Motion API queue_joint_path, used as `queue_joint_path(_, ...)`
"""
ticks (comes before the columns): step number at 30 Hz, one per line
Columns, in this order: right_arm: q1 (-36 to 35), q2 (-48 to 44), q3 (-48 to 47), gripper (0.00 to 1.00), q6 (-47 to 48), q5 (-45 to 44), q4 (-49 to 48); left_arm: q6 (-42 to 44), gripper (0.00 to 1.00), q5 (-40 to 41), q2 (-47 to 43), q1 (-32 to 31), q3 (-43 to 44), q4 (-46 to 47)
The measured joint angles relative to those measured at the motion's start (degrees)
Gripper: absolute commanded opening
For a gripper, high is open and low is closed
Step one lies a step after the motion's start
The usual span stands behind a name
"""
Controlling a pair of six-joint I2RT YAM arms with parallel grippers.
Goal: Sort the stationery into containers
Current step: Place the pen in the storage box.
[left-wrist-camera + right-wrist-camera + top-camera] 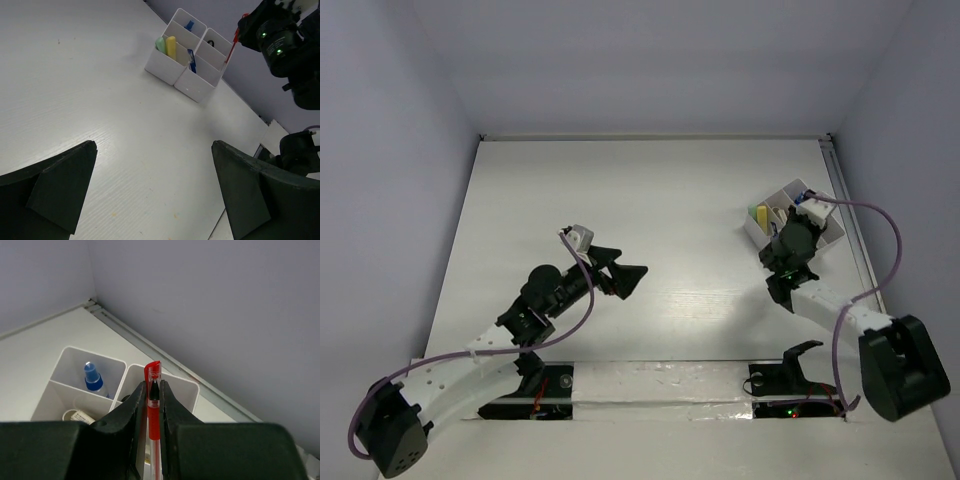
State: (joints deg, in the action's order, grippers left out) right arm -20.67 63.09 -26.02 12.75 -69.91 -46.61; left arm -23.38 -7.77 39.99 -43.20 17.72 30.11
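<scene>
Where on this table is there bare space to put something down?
The widest bare patch of table runs from the back wall to the open left gripper and across to the organiser tray. Crowded: the tray's corner, where the right gripper holds a red pen over it.

Fingers (55, 195) spread wide over table (75, 90); tray (162, 67) beyond holds yellow marker (171, 47), possibly green eraser (160, 45).

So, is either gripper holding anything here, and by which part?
The right gripper holds a slim red plastic pen, pinched just below its capped tip. The left gripper is open and holds nothing.
</scene>
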Motion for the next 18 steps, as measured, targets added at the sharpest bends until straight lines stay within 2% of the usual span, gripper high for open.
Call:
queue_joint_path(3,0.02,7.32,1.42,0.0,10.38,0.61,-12.79,0.13,0.99,0.44,-0.55,-0.09,-0.02,-0.11)
queue_joint_path(8,-0.39,18.58,3.02,0.0,24.0,0.61,-21.29,0.35,0.99,1.03,-1.64,-0.22,-0.02,-0.11)
queue_joint_path(18,-3.48,21.07,4.07,0.0,28.44,-0.92,-24.85,0.42,0.99,1.86,-1.62,-0.22,-0.02,-0.39)
